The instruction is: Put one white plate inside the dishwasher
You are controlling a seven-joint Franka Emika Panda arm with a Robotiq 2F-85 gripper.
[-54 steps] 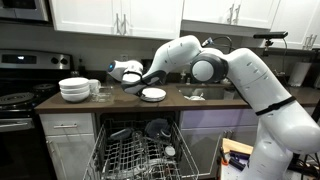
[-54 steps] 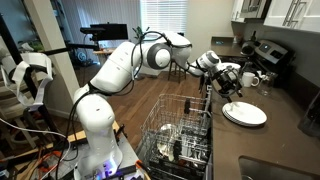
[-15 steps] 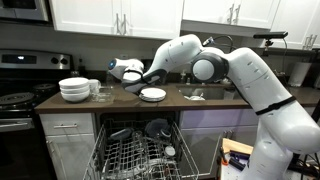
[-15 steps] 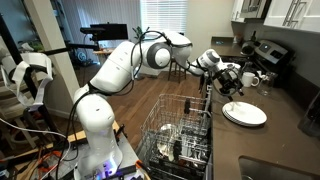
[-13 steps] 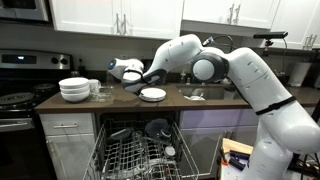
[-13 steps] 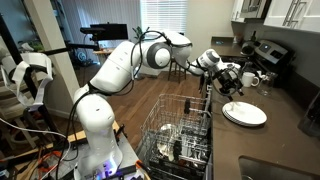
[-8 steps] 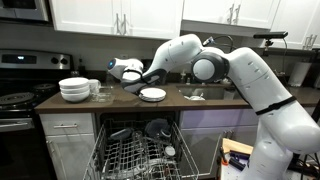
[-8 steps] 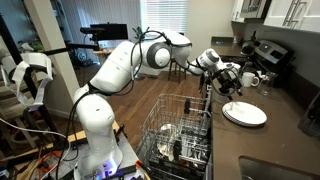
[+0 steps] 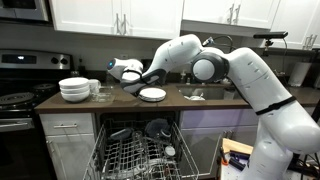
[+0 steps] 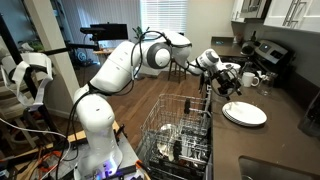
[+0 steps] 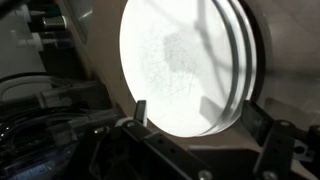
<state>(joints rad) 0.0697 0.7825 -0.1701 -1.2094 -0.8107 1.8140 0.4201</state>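
Hovering just beside the stack of white plates [image 9: 152,94], the pincer [image 9: 138,84] has barely moved over the last few seconds; in both exterior views arm and plates sit where they were. The wrist view shows its fingers [image 11: 140,112] spread and released, flanking the plates' near edge without clamping it. The plates remain flat on the tabletop [image 9: 110,102], above the open dishwasher [image 9: 130,158], so I judge the pickup is yet to come.

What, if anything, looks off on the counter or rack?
Nothing stands out. A stack of white plates lies flat on the counter, the bowl stack sits upright, and the dishwasher rack is pulled out with dishes in it. The fingers stand open by the plates' edge.
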